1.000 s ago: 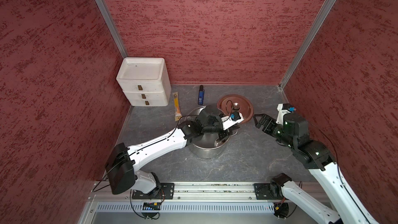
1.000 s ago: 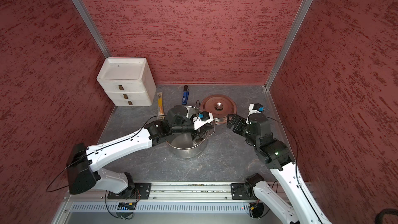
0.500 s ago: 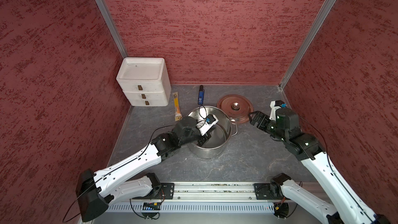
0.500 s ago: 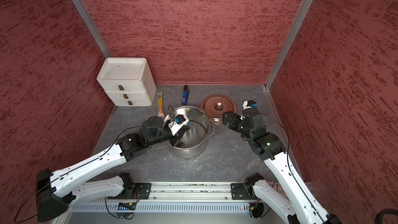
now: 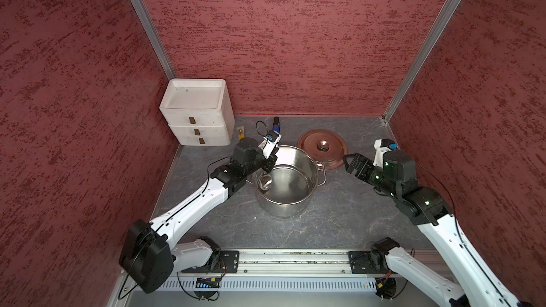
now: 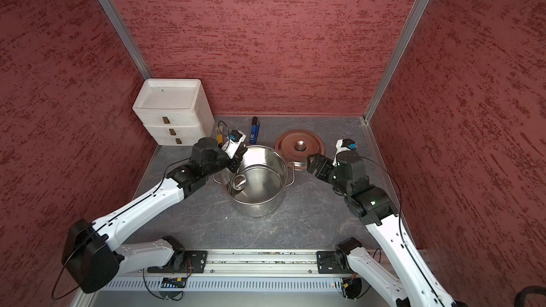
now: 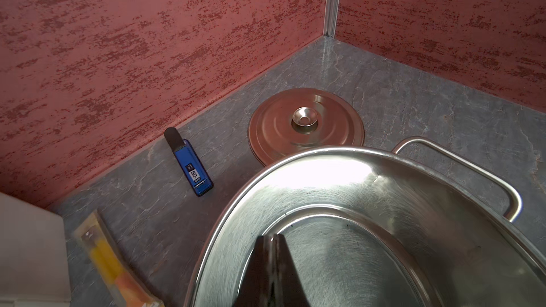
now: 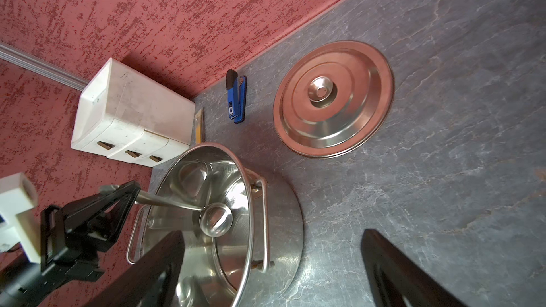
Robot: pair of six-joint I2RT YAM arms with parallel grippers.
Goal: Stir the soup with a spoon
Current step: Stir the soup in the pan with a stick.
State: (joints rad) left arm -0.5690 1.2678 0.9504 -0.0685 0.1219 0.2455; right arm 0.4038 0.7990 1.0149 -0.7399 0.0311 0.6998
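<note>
The steel stockpot (image 5: 283, 209) was stood near the middle of the counter (image 5: 339, 217), uncovered, and no liquid could be made out in it. The ladle (image 8: 215, 220) was held by its thin handle in the left gripper (image 8: 124, 196), whose jaws were pressed tight on it above the pot's left rim. The ladle's bowl was hung inside the pot close to the left wall, as seen in both top views (image 5: 265, 182) (image 6: 238, 182); whether it touched the bottom could not be told. The right gripper (image 5: 348, 164) was spread wide with nothing in it, just beside the rim of the lid (image 5: 307, 150), which was laid flat toward the back right corner. A white drawer unit (image 5: 196, 113) was set in the back left corner, and a blue gadget (image 7: 192, 169) and an orange packaged stick (image 7: 103, 258) lay along the back edge.
</note>
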